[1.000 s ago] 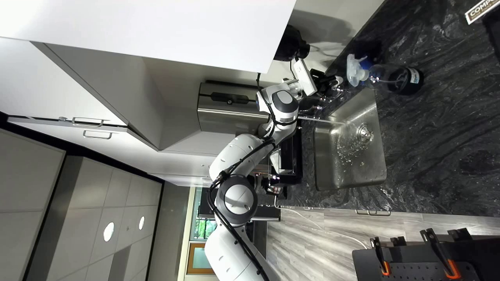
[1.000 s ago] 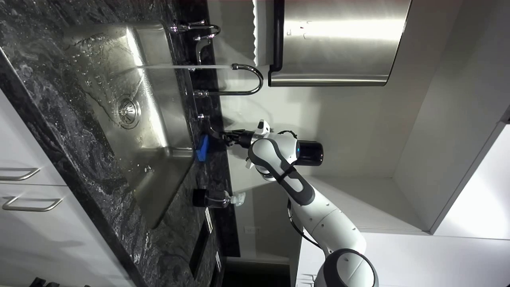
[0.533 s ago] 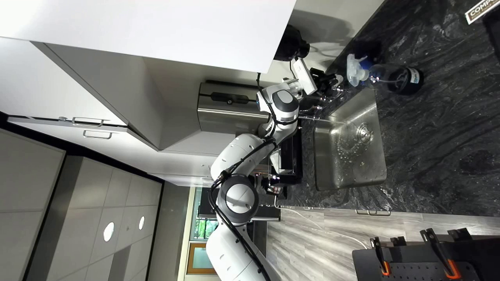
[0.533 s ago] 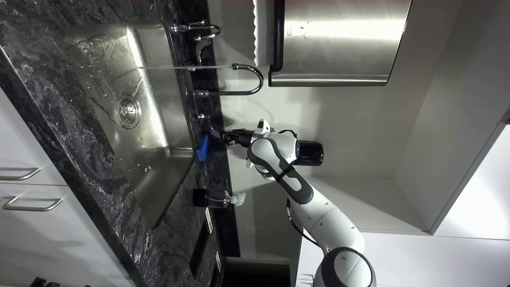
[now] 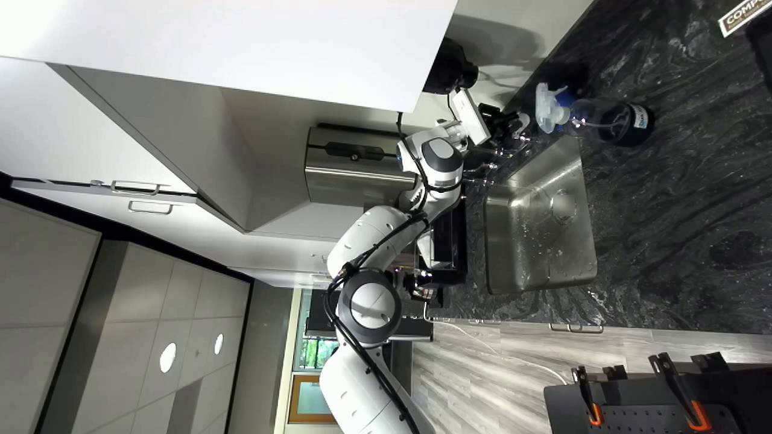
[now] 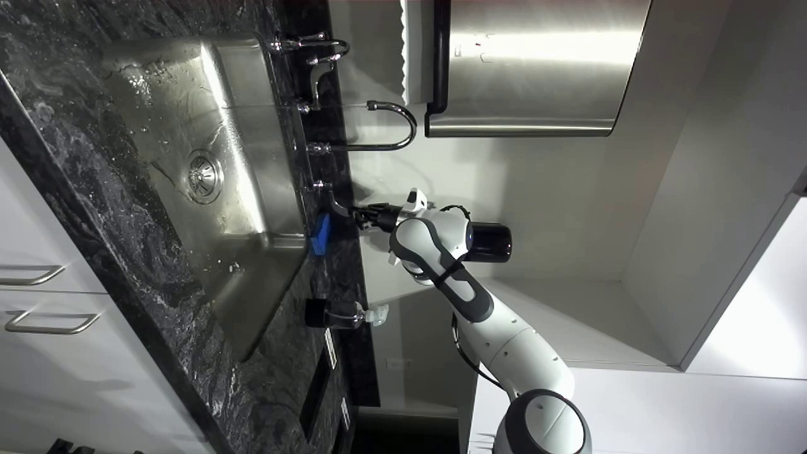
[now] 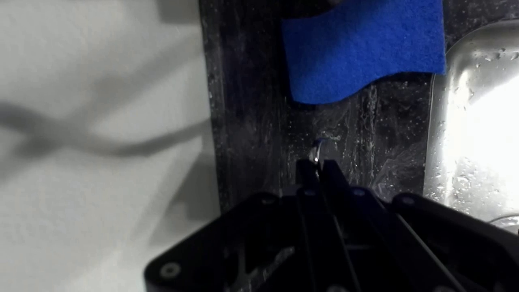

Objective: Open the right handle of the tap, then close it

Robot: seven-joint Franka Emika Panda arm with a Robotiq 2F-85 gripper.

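Opening looks done and closing nearly so; cutting the last flow and letting go seem left. The pincer [image 7: 318, 163], its tips nearly meeting, pinches the free end of the right handle [image 6: 336, 205] on the tap [image 6: 378, 147], which stands behind the basin [image 6: 249, 165]. The water [image 6: 252, 107] dropping into the basin is now a faint thread, against the thick stream of a second ago.

The claw [image 7: 318, 167] is black, the sponge [image 7: 365, 52] near it blue, the tap [image 6: 372, 147] silver, the counter [image 5: 693, 199] grey-veined black.
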